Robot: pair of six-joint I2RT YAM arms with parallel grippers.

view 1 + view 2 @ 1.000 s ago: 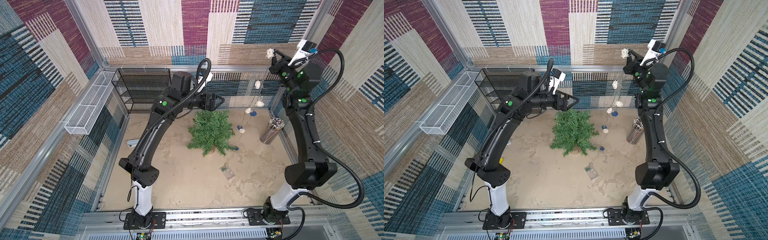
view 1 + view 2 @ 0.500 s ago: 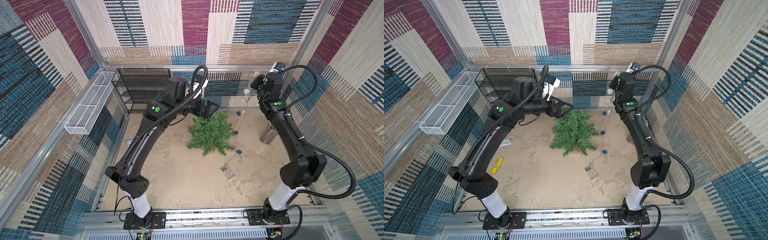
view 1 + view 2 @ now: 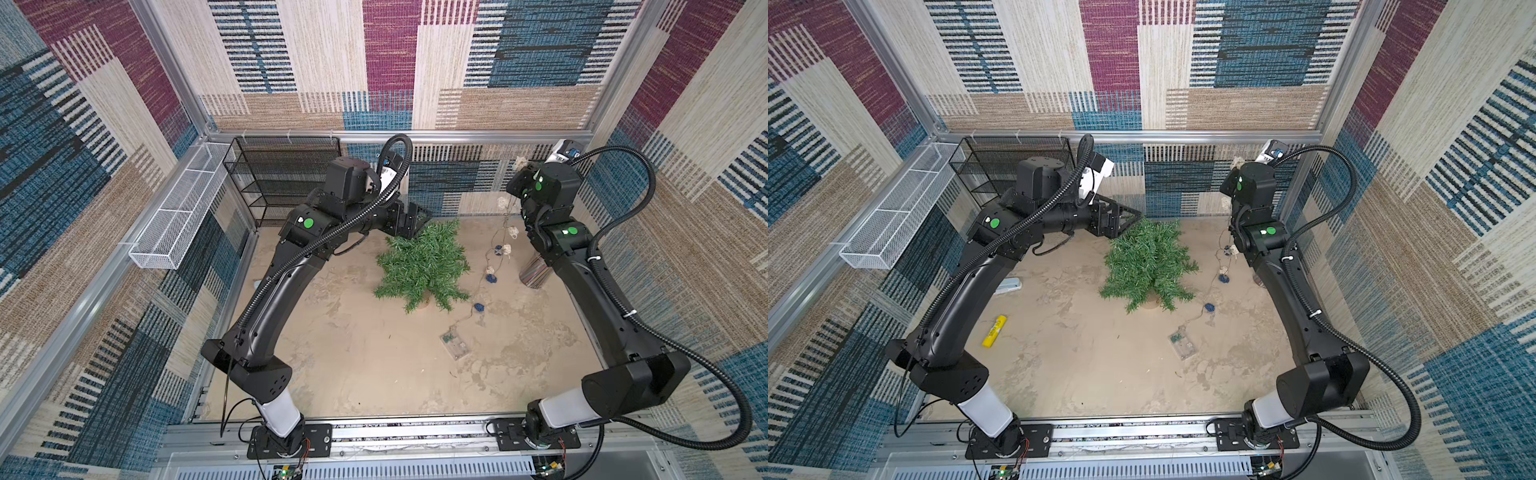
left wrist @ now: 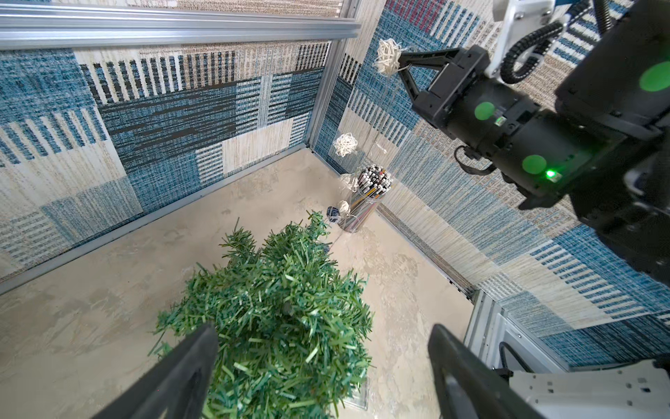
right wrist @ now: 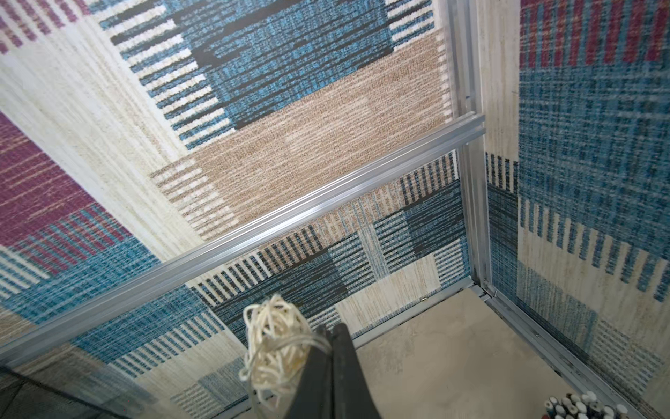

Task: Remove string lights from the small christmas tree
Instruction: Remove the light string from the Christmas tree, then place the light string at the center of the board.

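The string lights point(image 3: 506, 249) hang in a loose line from the right claw point(image 4: 400, 67). This claw is high up near the far right corner and is closed on the wire, just beside a cream woven ball point(image 5: 277, 344). The wire goes down past more cream and dark blue balls to the sandy floor point(image 3: 374, 374). It ends at the clear battery box point(image 3: 454, 344), which lies flat in front of the tree.

The small christmas tree point(image 3: 422, 266) stands upright in the middle of the floor, and the lights run near its right side.

The left claw point(image 3: 419, 220) hovers over the far side of the treetop, with its jaws wide apart. A cylinder of coloured sticks point(image 3: 534, 274) stands by the right wall, and a black mesh shelf point(image 3: 282, 178) stands in the far left corner.
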